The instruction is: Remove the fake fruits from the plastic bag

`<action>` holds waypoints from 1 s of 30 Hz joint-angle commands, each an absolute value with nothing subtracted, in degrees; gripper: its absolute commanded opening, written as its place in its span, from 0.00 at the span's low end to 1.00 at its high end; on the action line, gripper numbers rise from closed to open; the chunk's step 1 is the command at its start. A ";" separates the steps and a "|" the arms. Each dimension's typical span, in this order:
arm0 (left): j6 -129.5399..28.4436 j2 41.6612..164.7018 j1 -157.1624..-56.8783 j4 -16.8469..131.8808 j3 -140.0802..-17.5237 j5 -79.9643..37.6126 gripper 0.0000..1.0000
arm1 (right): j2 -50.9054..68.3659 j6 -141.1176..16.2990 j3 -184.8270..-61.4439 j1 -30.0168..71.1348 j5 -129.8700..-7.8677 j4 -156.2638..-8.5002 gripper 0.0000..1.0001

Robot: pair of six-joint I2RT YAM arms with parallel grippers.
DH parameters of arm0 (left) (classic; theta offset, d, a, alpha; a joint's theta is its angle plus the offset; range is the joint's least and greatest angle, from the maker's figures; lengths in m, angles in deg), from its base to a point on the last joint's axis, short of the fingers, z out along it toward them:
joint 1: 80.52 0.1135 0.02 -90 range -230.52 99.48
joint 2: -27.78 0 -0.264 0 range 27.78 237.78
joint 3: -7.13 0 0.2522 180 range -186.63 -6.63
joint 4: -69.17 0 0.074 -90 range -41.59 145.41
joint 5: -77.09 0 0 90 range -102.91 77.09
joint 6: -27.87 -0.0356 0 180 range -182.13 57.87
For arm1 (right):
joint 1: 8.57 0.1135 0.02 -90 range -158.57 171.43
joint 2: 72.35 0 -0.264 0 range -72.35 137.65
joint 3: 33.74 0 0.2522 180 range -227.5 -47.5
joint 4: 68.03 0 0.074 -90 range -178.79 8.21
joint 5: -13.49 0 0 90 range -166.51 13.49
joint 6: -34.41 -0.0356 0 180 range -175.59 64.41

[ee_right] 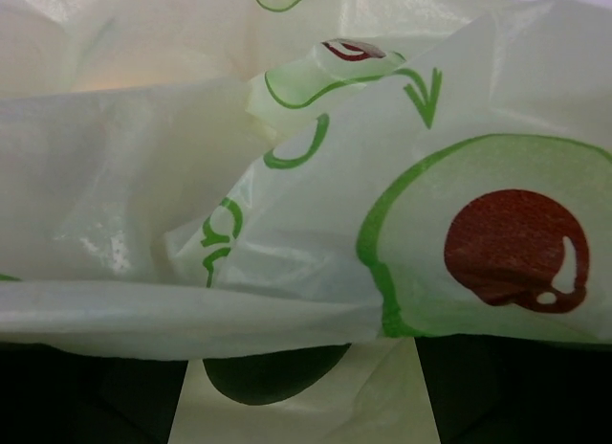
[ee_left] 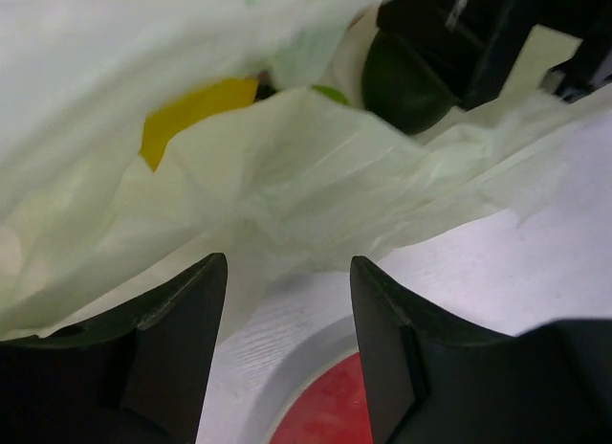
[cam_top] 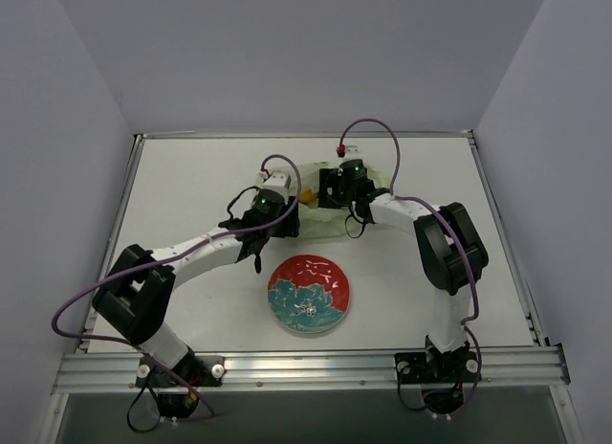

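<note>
The plastic bag (cam_top: pixel 320 197) lies crumpled at the table's far middle, between both grippers. In the left wrist view the bag (ee_left: pixel 287 176) is open, showing a yellow-orange fruit (ee_left: pixel 191 114), a bit of a light green fruit (ee_left: pixel 330 93) and a dark green oval fruit (ee_left: pixel 406 80). My left gripper (ee_left: pixel 287 272) is open and empty, its tips at the bag's near edge. My right gripper (ee_right: pixel 301 353) is open inside the bag (ee_right: pixel 287 176), with the dark green fruit (ee_right: pixel 273 375) between its jaws, nearer the left one. The round orange fruit is hidden.
A red-and-teal floral plate (cam_top: pixel 308 294) sits on the table in front of the bag, and its rim shows under my left gripper (ee_left: pixel 325 410). Grey walls enclose the table on three sides. The right gripper's black body (ee_left: pixel 469 33) is close to my left gripper.
</note>
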State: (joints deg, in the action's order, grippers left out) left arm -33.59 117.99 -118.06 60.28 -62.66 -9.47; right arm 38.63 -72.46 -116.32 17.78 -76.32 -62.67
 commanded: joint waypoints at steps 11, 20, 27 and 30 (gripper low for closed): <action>-29.61 115.50 -121.13 72.37 -48.13 -7.64 0.50 | 39.09 -71.50 -112.19 21.93 -78.79 -61.48 0.85; -29.69 109.26 -121.21 74.40 -45.83 -10.28 0.49 | 40.33 -71.50 -114.29 22.72 -84.16 -60.34 0.76; -30.22 106.00 -121.13 73.34 -46.01 -10.89 0.49 | 42.78 -73.79 -117.81 22.72 -88.55 -61.66 0.85; -30.40 104.77 -121.04 74.04 -44.96 -10.72 0.51 | 43.58 -74.58 -118.08 22.81 -89.51 -61.22 0.75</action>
State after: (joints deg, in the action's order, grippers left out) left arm -30.21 107.15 -121.01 72.41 -45.11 -10.48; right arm 42.72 -73.35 -116.16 22.92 -85.77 -61.80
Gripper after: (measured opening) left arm 0.502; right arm 0.771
